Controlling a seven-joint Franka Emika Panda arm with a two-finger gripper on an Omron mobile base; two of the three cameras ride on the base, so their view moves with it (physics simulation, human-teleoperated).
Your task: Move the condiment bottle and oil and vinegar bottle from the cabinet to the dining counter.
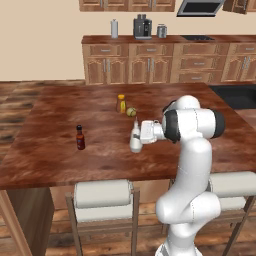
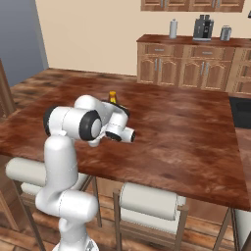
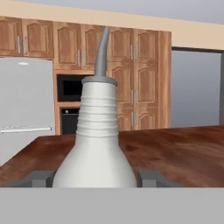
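The pale grey-white oil and vinegar bottle [image 1: 135, 142] stands upright on the dining counter [image 1: 55, 150], near its front middle. My gripper [image 1: 136, 134] reaches in from the right and is shut on the bottle's rounded body. In the hand view the bottle [image 3: 96, 144] rises between both fingertips [image 3: 41, 178], spout up, with the pads against its sides. The condiment bottle [image 1: 80, 137], small and reddish-brown with a dark cap, stands upright on the same counter, well left of the gripper. Wall cabinets [image 1: 127, 5] hang at the back; I cannot tell which is the task's cabinet.
A short orange-yellow jar [image 1: 121, 103] and a small green fruit [image 1: 131, 111] sit just behind the gripper. Cushioned stools [image 1: 102, 194] line the counter's near edge. A black sink [image 1: 237, 96] lies at the right. The back counter holds a steel canister [image 1: 114, 28] and coffee machine [image 1: 142, 27].
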